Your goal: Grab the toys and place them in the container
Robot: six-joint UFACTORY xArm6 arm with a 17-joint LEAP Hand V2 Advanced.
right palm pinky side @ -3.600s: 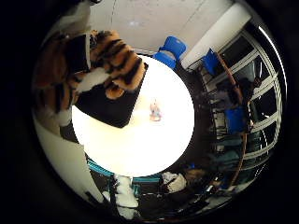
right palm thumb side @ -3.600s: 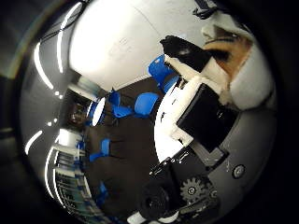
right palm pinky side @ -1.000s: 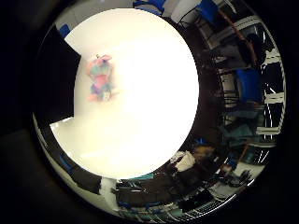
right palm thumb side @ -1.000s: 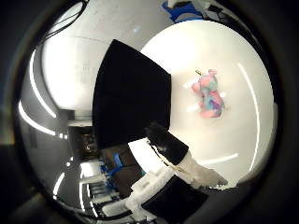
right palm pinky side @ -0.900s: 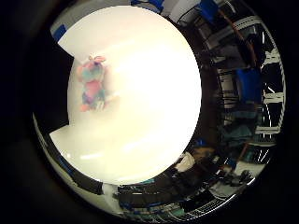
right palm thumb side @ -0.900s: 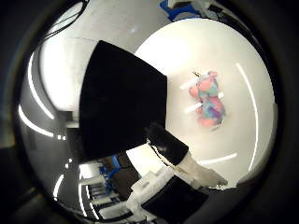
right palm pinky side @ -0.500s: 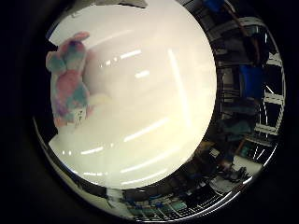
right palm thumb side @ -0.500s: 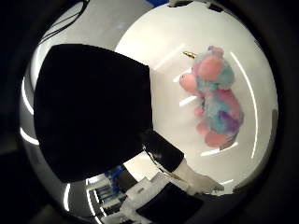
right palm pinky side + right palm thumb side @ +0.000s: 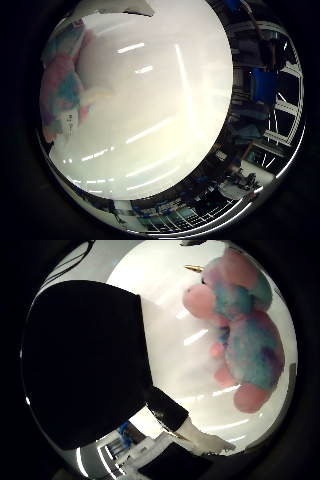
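Observation:
A plush toy [image 9: 247,340] in pink, teal and purple lies on the white round table [image 9: 160,125] and looms large, close under my palm. It also shows as a soft pink and blue plush toy [image 9: 62,95] at the table's side in the little finger side view. The black container [image 9: 85,365] stands right beside it on the table, its inside too dark to see into. Of my hand, one black and white finger [image 9: 182,427] reaches out straight over the table between container and toy, touching neither. The hand holds nothing.
Beyond the table's rim lie a dark floor, blue chairs [image 9: 265,82] and metal frames. A pale grey part [image 9: 112,7] pokes in at the table's far edge.
The palm has dropped much closer to the table: the plush toy and container fill far more of both views than half a second ago. The toy itself lies where it was.

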